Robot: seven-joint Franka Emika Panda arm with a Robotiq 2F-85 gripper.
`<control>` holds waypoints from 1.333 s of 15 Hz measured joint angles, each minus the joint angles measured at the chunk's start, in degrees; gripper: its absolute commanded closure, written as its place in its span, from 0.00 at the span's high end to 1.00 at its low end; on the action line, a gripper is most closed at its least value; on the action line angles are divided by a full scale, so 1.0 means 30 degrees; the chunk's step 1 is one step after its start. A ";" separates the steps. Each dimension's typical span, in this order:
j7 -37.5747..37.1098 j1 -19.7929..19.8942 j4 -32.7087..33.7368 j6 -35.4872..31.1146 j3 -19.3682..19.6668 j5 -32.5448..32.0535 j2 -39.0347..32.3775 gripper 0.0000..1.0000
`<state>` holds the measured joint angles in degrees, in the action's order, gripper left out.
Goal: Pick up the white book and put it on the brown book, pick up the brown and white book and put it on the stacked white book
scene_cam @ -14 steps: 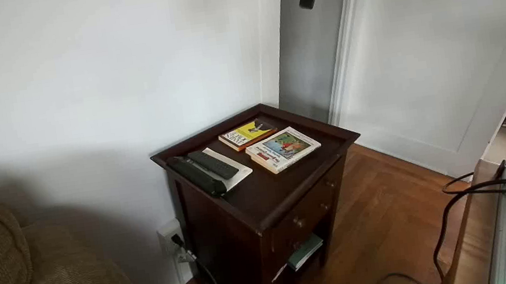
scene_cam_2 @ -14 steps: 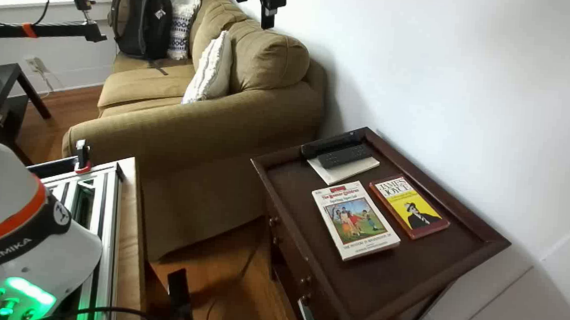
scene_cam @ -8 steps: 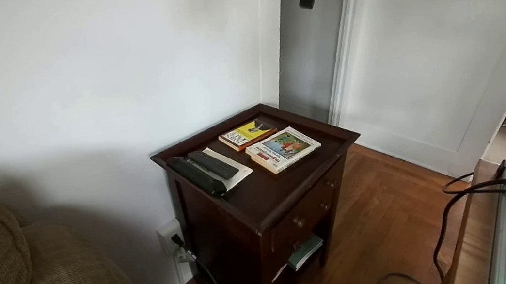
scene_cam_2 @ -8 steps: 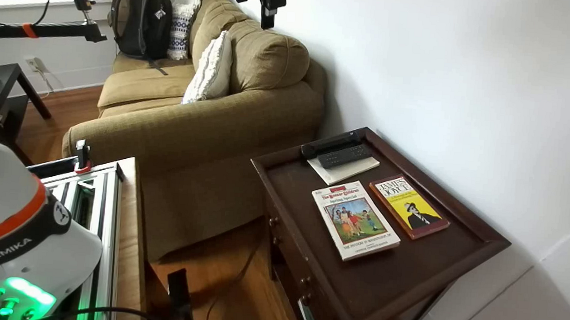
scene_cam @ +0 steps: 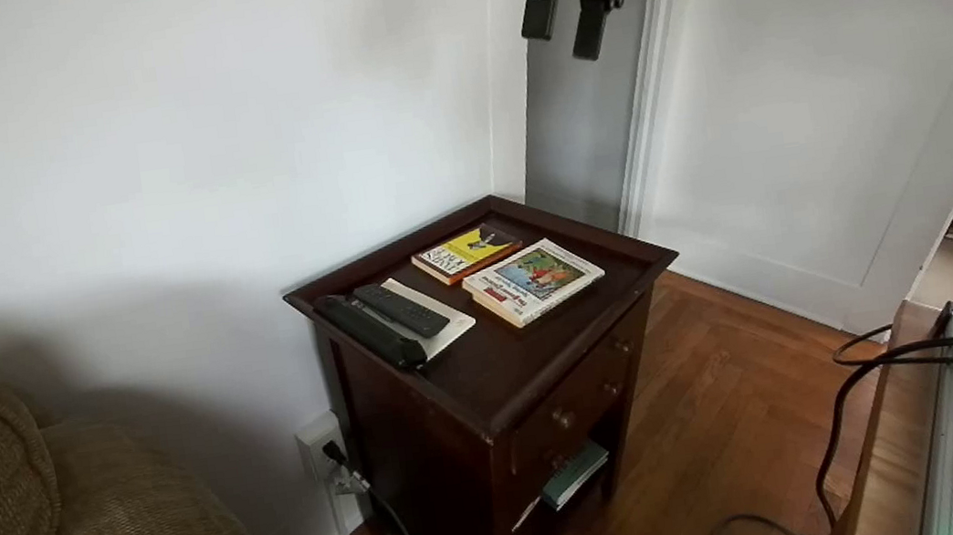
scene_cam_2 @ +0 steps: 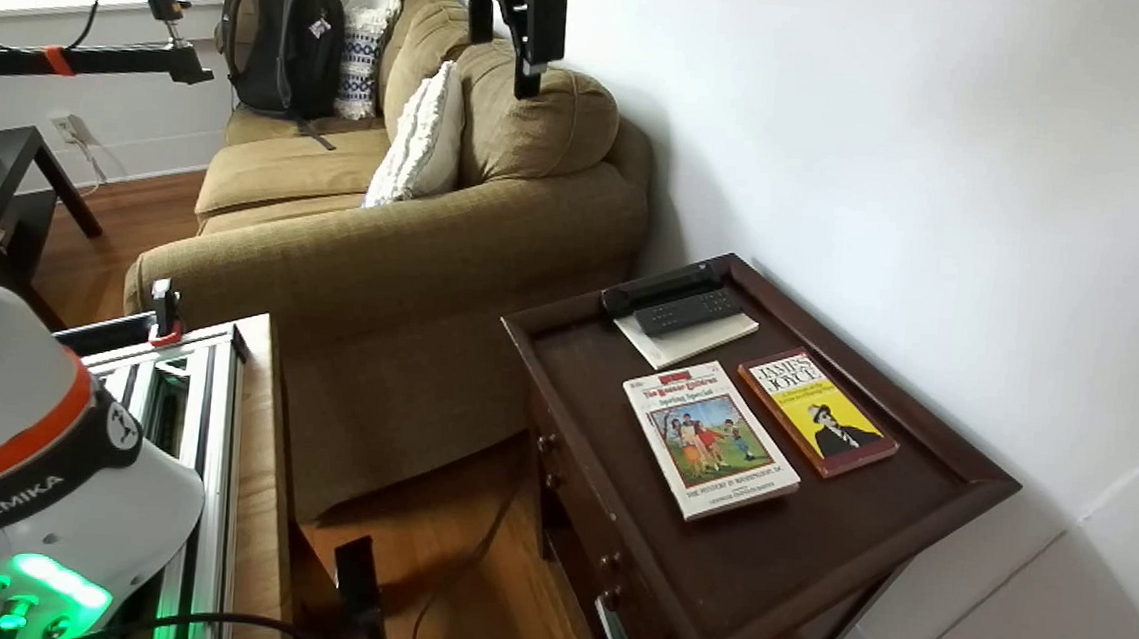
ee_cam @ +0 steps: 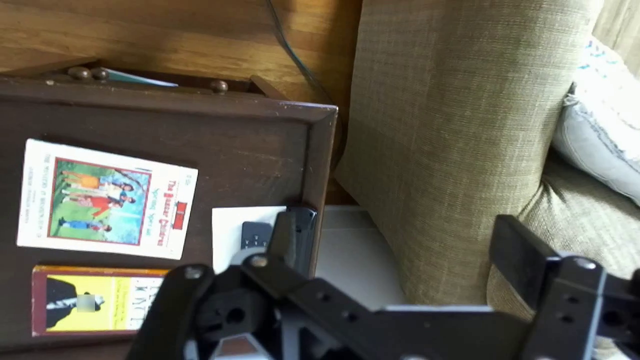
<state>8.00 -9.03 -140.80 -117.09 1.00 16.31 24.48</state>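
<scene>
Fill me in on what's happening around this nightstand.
A robot arm is on a book-stacking job, but its gripper hangs open in midair, holding nothing. On the dark wooden nightstand, the white Boxcar Children book and the yellow-covered James Joyce book lie flat side by side, neither on the other. A black remote lies near them.

Home int. (sofa (scene_cam_2: 383, 256) w/ cushions (scene_cam_2: 420, 139))
</scene>
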 measured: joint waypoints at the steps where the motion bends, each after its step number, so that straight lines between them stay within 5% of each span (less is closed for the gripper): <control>1: -0.0245 0.0053 -0.0218 -0.0410 -0.0134 0.0000 -0.0531 1.00; 6: -0.2575 0.0445 -0.0985 -0.4868 -0.1521 -0.1124 -0.3648 1.00; 11: -0.7318 0.0831 -0.1218 -0.9291 -0.2893 -0.6548 -0.6873 1.00; 16: -1.3148 0.1057 -0.1081 -0.9828 -0.2629 -1.3815 -0.9042 1.00; 20: -1.4333 0.1047 -0.0934 -0.9806 -0.2485 -1.5218 -0.9755 1.00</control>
<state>-34.99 -5.89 -143.60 -146.51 -6.45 -29.34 -4.79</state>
